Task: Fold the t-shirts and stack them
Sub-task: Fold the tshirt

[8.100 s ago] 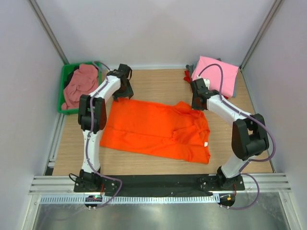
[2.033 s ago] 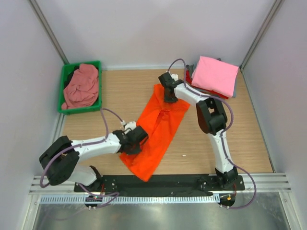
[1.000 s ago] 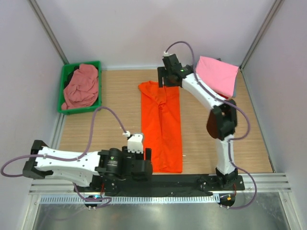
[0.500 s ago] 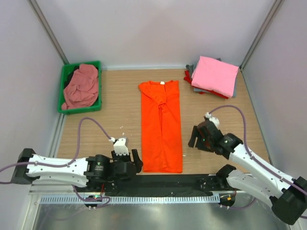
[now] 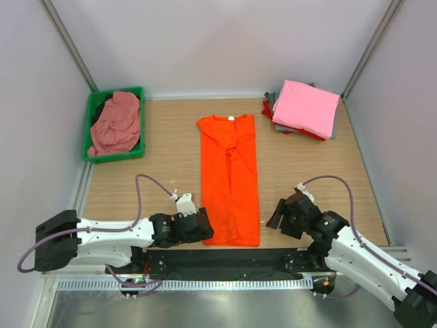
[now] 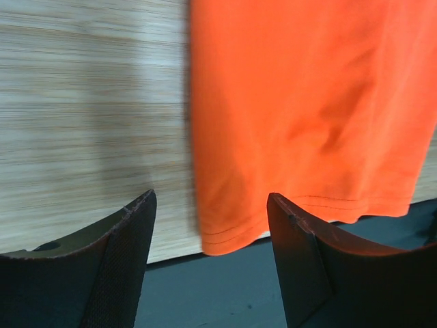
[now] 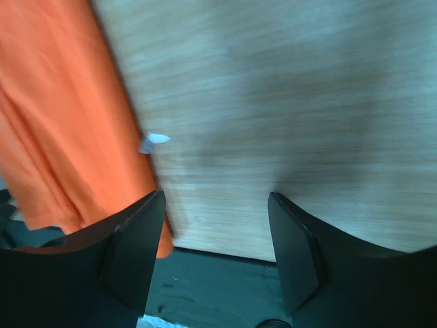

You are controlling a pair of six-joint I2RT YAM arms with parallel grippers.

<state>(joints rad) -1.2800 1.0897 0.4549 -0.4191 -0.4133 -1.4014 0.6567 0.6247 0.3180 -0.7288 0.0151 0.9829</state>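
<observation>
Orange t-shirt: it lies as a long narrow strip (image 5: 230, 181) down the middle of the table (image 5: 171, 157), with the collar at the far end and the hem at the near edge.
Left gripper: its jaws (image 6: 210, 205) are spread wide and hold nothing. They straddle the near-left hem corner, with one finger over bare wood and one over cloth.
Right gripper: it (image 7: 215, 198) is also spread wide and empty. It sits over bare wood just beside the near-right hem corner, not yet on cloth.
Step in hand: you are most likely taking both hem corners to fold the strip toward the collar.
How to do it well: bring the right gripper onto the cloth before closing. Pinch every layer at each corner. Lift both corners evenly and carry them straight up the strip, so the edges stay lined up.
Risk: a small white fleck (image 7: 153, 140) lies beside the shirt's edge, so keep it out of the pinch.
Stack: the folded pink shirt (image 5: 306, 108) tops the pile at the far right, well apart from the strip.
Since earlier: half a second ago the left gripper was left of the hem, and it is now at the corner. The right gripper has dropped closer to the near edge. The shirt, once spread wide, is now a strip.
</observation>
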